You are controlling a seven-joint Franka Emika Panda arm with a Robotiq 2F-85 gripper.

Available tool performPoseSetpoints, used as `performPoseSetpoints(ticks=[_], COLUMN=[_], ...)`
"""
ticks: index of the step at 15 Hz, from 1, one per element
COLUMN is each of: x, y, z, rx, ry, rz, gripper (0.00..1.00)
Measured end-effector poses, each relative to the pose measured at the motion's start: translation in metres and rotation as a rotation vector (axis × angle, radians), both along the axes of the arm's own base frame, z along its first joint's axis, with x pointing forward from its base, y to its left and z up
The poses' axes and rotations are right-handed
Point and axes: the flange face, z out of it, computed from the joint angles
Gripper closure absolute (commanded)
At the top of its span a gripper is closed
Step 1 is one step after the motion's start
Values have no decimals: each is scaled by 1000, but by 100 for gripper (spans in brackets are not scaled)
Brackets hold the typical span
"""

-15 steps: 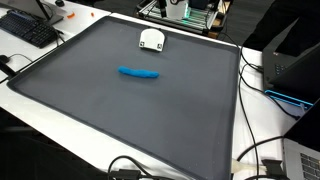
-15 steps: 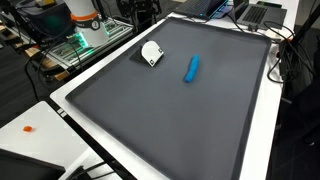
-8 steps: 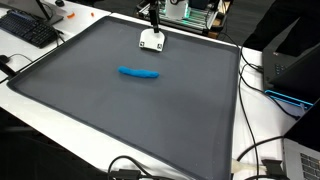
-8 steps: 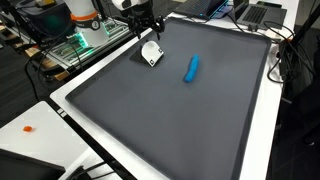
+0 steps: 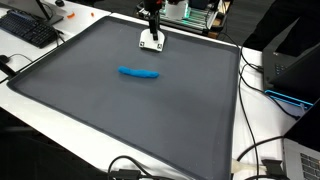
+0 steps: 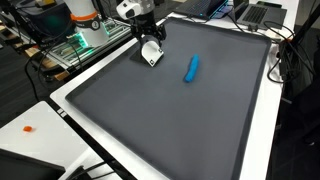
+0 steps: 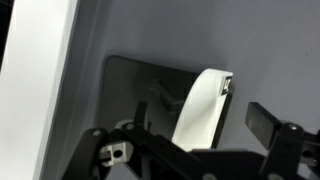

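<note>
1. White plastic piece (image 5: 152,41) lies on the dark gray mat (image 5: 150,120), close to the mat's far edge in an exterior view, and near the middle of one side of the mat in an exterior view (image 6: 152,54).
2. Gripper (image 5: 153,31) hangs directly over the white plastic piece, pointing straight down; the fingertips are just above it, and contact cannot be confirmed from either exterior view.
3. Jaw condition: spread wide, with nothing clamped between them. In the wrist view the gripper (image 7: 182,136) shows one dark finger on each side of the piece (image 7: 205,105), which sits in the gap.
4. The piece appears curved, with a small dark mark on its upper end in the wrist view.
5. Blue elongated object (image 5: 139,72) lies flat nearer the middle of the mat, well apart from the white piece and the gripper.
6. The mat rests on a white table (image 6: 45,125); a black keyboard (image 5: 28,28) sits off the mat.
</note>
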Motion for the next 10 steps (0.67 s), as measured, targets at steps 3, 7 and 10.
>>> performPoseSetpoints(ticks=[3,7,10], x=[3,6,8], y=[0,-1,-3], z=[-2,-2,-2], rx=[-12,-35,-52], ry=[-23,-45,-51], rz=[-17,-38,-52], gripper=[27,59,82])
